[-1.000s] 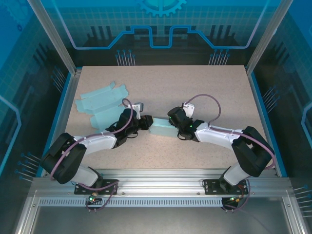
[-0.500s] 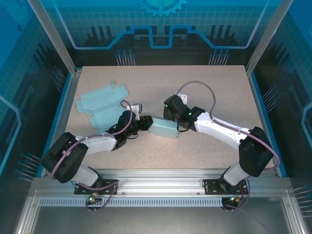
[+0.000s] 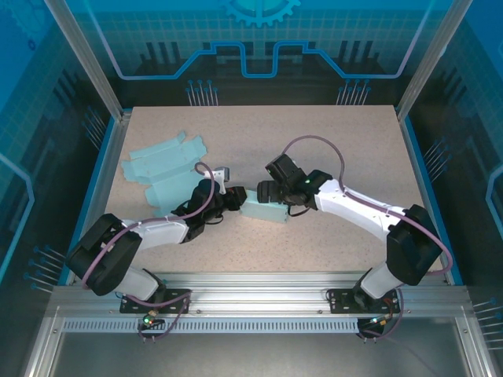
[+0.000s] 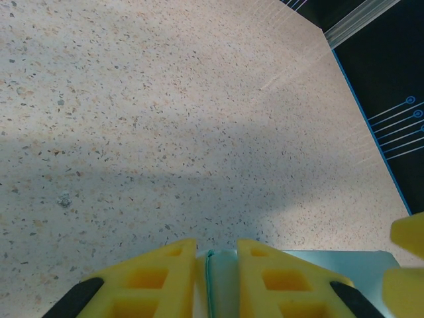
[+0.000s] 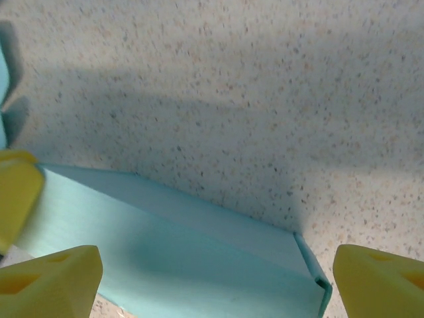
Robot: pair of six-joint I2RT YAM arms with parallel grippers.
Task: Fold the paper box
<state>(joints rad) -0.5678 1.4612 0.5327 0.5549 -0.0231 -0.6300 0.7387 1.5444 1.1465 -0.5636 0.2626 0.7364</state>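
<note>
1. The paper box (image 3: pixel 267 210) lies near the middle of the table (image 3: pixel 346 141), partly formed, with one long panel raised.
2. At its left end, the left gripper (image 4: pixel 209 281) stays pinched on a thin box edge.
3. The right gripper (image 5: pixel 217 268) has released the right end, spread its fingers wide and swung over the box's far side. It is likely lining up to press the next panel.
4. Spare flat blanks (image 3: pixel 161 161) lie far left.
</note>
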